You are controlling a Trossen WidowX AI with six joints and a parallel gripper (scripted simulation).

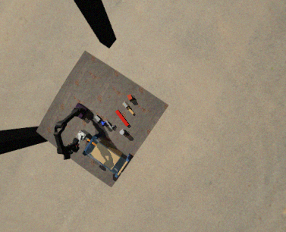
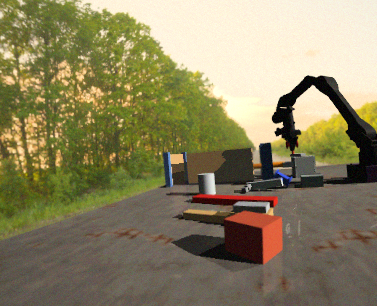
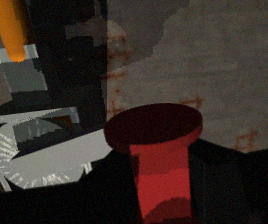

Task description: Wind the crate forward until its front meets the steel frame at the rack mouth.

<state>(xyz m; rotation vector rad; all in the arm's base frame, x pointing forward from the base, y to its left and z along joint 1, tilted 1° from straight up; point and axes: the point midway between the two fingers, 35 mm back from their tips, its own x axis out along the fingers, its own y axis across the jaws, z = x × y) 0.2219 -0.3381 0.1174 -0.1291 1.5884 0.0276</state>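
The hand [image 1: 78,143] [image 2: 292,147] [image 3: 149,136], its fingers only slightly apart, grips the winch handle's red knob [image 2: 293,150] [image 3: 160,165], with the handle's grey crank arm [image 3: 67,154] reaching sideways over the winch [image 1: 83,136] [image 2: 304,165] [image 3: 35,175] beside it.

No words, labels, brand names, numbers or signs can be read with certainty in the top, exterior or wrist views. In the exterior view, faint pale marks [image 2: 293,228] show on the dark bench top [image 2: 134,270], behind and beside a red block [image 2: 253,236]; they are too blurred to read.
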